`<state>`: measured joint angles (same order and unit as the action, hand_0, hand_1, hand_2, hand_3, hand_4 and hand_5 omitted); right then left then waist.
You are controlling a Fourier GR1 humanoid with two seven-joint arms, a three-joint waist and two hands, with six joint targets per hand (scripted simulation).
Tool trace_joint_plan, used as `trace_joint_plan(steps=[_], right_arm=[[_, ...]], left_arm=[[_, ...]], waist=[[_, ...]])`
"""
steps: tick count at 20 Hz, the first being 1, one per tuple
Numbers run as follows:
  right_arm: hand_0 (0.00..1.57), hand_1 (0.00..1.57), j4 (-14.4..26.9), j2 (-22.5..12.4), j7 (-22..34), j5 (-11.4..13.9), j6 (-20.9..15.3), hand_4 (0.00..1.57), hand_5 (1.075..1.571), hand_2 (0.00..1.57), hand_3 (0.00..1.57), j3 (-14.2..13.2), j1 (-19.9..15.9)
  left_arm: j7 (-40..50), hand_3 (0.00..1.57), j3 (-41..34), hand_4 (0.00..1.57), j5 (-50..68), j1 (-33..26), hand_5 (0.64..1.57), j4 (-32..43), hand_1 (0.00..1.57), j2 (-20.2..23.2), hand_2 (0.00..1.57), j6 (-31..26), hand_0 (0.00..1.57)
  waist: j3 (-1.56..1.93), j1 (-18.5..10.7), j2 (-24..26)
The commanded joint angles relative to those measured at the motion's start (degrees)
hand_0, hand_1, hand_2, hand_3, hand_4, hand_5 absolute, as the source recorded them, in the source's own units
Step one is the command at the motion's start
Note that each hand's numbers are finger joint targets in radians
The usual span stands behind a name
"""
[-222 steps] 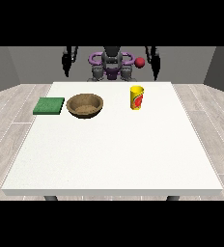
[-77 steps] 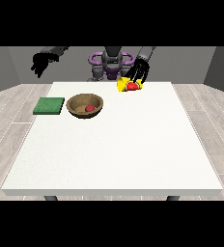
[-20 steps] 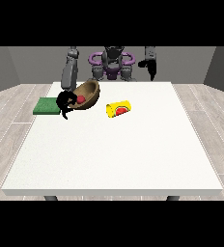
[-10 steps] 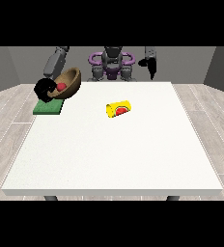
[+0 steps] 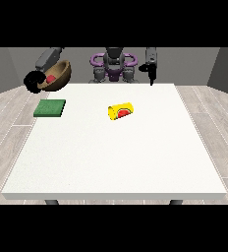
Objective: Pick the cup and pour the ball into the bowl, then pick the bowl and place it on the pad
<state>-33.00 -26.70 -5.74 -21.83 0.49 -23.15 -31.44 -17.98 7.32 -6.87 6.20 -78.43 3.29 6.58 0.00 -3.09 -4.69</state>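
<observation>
Single front view only, so no overlap with any second view. Set across the white table [image 5: 116,147], facing the robot [image 5: 114,66], raised and tilted down. Far enough back to take in the whole tabletop, with the near edge low in the frame and the robot small at top centre.

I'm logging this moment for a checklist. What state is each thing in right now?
bowl: lifted off the table, tilted, held by the hand at the view's left.
ball: inside the bowl.
cup: lying on its side on the table.
pad: flat on the table, bare.
hand at the view's right: raised, holding nothing.
</observation>
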Motion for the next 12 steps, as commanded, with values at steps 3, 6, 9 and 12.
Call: trace_joint_plan(steps=[3,6,9,12], right_arm=[[1.57,1.57,1.76,-8.01,2.74,-4.0,5.39,0.96,1.497,1.57,0.99,-4.18,-0.56],[1.57,1.57,3.74,-5.99,-2.8,-3.27,8.62,0.93,1.509,1.57,0.73,-3.39,4.3],[1.55,1.55,5.85,-8.0,-7.34,-4.96,9.82,0.87,1.51,1.57,0.71,-6.08,2.53],[1.55,1.55,8.49,-11.42,-7.41,-4.17,8.26,0.77,1.519,1.57,0.73,-6.68,3.24]], left_arm=[[-3.37,0.0,-0.09,1.18,-1.02,1.55,1.344,1.3,0.0,-1.06,0.0,0.13,0.0],[-1.99,0.0,2.66,1.18,-2.03,0.18,1.351,-0.4,0.0,-3.17,0.0,2.57,0.0],[-7.92,0.0,0.68,1.17,-2.14,1.77,1.356,0.07,0.0,-1.77,0.0,0.61,0.0],[-6.51,0.0,2.78,1.17,-3.36,-0.66,1.358,-3.41,0.0,-3.03,0.0,1.58,0.0]], waist=[[0.02,-1.36,-4.27],[0.04,-1.08,-4.39],[0.06,-3.11,-10.14],[0.07,-4.12,-10.08]])
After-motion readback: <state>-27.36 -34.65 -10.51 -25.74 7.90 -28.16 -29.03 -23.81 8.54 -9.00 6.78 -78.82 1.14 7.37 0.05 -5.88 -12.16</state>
